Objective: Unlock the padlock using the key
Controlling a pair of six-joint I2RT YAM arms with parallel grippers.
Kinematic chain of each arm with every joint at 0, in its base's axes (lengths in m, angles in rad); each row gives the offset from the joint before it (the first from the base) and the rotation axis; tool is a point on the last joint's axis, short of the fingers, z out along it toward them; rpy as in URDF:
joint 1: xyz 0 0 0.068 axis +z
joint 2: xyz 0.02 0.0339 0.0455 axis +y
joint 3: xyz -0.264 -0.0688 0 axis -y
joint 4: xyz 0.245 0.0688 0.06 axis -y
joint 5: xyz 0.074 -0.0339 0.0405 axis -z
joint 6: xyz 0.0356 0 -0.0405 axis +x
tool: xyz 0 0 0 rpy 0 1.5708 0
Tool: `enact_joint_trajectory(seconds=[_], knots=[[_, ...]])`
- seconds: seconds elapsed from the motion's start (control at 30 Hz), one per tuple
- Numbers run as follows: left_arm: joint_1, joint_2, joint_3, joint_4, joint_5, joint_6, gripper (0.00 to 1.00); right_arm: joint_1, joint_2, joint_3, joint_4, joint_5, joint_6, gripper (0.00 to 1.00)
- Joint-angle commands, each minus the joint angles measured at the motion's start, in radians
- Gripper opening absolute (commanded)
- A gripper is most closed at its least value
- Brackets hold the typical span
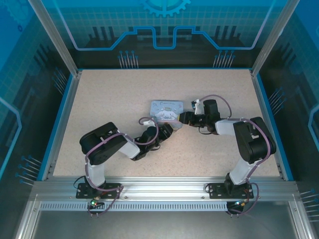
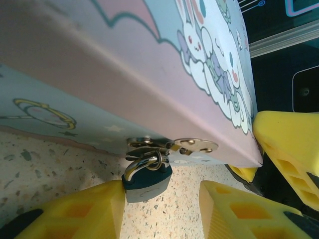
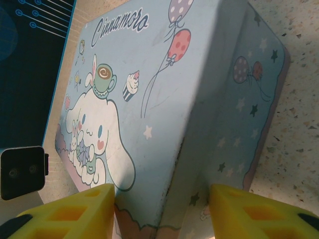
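Around padlock (image 2: 148, 182) — left jaws part-open

The padlock (image 2: 147, 180) hangs from the tin (image 2: 124, 59) on the table (image 1: 99, 99).

table (image 1: 109, 99): speckled beige | walls (image 1: 214, 25): blue circuit-print panels | frame (image 1: 164, 188): aluminium

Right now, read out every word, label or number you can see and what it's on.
"Cinnamoro": script on the lid of the pale blue tin; any further letters can't be made out.
Padlock: no readable marking.
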Motion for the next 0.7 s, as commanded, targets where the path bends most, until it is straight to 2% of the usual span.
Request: enact_joint_trajectory(seconds=[0.0, 0.1, 0.23, 0.47, 0.67], knots=[[0.002, -0.041, 0.005, 0.047, 0.009, 0.026, 0.46, 0.017, 0.033, 0.001, -0.056, -0.006, -0.003, 0.51], [-0.004, -0.056, 0.006, 0.000, -0.009, 0.045, 0.51, 0.017, 0.034, 0.001, -0.055, -0.005, -0.002, 0.51], [-0.004, -0.056, -0.003, -0.051, -0.051, 0.052, 0.62, 0.017, 0.035, 0.000, -0.050, -0.005, 0.000, 0.51], [-0.004, -0.056, 0.005, -0.175, -0.111, 0.036, 0.71, 0.016, 0.032, -0.002, -0.053, -0.002, -0.003, 0.51], [0.000, -0.066, 0.031, -0.236, -0.130, 0.044, 0.73, 0.016, 0.036, -0.002, -0.047, -0.001, 0.000, 0.52]])
